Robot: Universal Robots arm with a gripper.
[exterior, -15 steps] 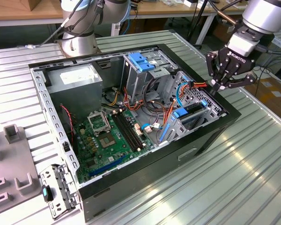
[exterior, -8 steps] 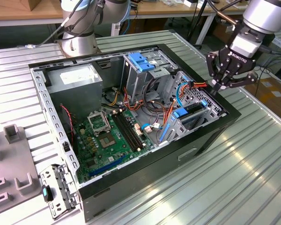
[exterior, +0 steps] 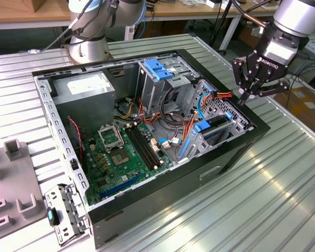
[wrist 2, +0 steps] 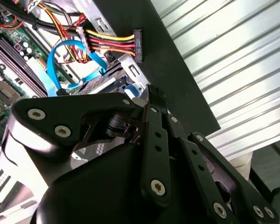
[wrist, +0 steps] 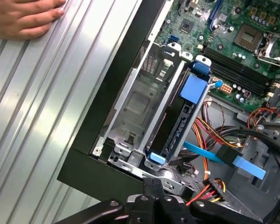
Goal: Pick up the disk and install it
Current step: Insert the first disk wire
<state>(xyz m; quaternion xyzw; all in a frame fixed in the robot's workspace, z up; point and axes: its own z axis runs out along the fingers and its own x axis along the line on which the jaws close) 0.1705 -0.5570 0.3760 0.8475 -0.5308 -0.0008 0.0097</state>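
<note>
The disk stands on edge in a slot of the silver drive bay at the corner of the open computer case. Blue rails and a blue tab frame it. The exterior view has the disk near the case's right wall. My gripper hangs just above and outside that corner, shut, with nothing between its fingers. Its black fingertips meet close to the end of the bay, and in the second wrist view the gripper sits over the case rim.
A person's hand rests on the ribbed metal table beside the case. Loose power cables and a blue data cable lie by the bay. A grey power-supply box and an upright cage with a blue top stand inside the case.
</note>
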